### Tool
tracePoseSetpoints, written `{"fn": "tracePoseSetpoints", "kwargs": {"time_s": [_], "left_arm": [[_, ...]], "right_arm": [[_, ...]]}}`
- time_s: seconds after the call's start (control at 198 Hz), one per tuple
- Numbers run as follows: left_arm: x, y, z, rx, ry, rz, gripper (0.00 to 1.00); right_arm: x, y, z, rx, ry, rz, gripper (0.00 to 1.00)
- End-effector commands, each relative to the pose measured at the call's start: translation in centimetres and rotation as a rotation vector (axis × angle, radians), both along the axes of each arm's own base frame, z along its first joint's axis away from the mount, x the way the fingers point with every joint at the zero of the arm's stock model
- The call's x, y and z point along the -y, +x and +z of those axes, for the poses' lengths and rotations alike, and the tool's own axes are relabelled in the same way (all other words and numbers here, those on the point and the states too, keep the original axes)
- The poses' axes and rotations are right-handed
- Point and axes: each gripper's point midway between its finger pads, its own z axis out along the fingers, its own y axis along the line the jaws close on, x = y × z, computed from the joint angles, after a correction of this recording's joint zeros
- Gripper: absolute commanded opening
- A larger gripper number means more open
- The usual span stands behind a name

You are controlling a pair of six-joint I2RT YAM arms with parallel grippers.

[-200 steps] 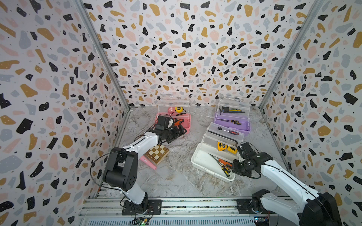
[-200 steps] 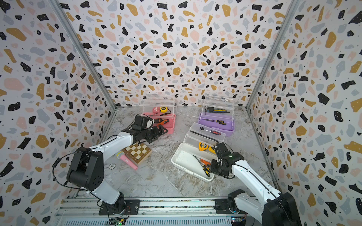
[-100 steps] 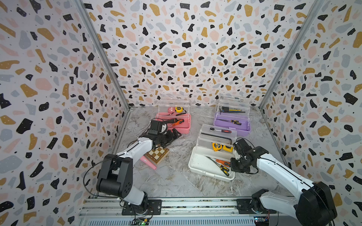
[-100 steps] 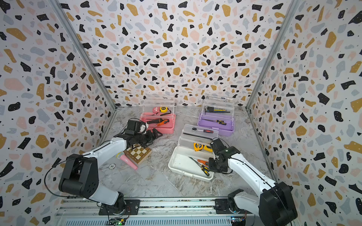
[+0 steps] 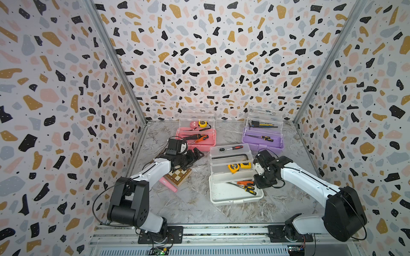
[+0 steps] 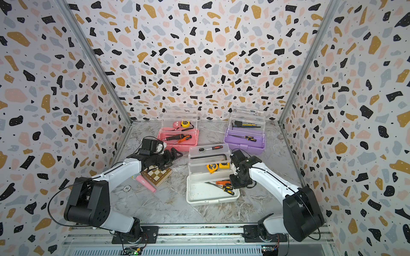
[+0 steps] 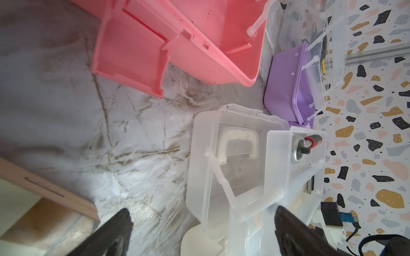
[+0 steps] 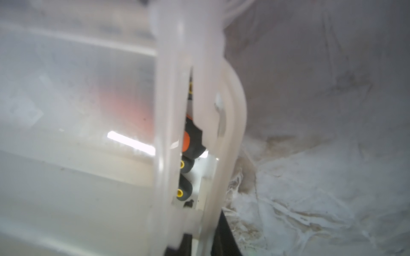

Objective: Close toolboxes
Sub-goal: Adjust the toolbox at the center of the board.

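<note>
While all three lids are standing raised and none is closed yet, the right gripper [image 5: 257,182] is clenching what looks like the end wall of the white rectangular plastic toolbox [image 5: 233,201] directly beneath it. The left gripper [image 5: 197,156] is hovering wide open and empty, facing that box's clear hinged lid [image 7: 244,119]. The pink rectangular plastic toolbox [image 5: 195,146] is sitting just beyond the left gripper and the purple rectangular plastic toolbox [image 5: 261,145] beyond the right one, both waiting untouched.
</note>
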Motion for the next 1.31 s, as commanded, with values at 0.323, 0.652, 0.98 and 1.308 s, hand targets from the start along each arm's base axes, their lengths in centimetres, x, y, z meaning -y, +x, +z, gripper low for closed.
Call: {"fn": "tracePoseSetpoints", "kwargs": {"time_s": [0.323, 0.652, 0.98, 1.308], "left_arm": [[-0.3, -1.0, 3.1, 0.051, -0.022, -0.037, 0.99], [-0.7, -0.3, 3.9, 0.050, -0.072, -0.002, 0.99], [-1.4, -0.1, 3.6, 0.052, -0.106, 0.048, 0.99], [-2.4, -0.5, 3.1, 0.021, -0.137, 0.089, 0.99]], "right_arm": [[0.1, 2.2, 5.0, 0.104, 0.004, -0.173, 0.44], [0.8, -4.6, 2.9, -0.132, 0.058, -0.732, 0.47], [-1.7, -2.7, 0.3, -0.138, 0.205, -0.940, 0.44], [-0.5, -1.7, -1.3, -0.098, 0.110, -0.920, 0.02]]}}
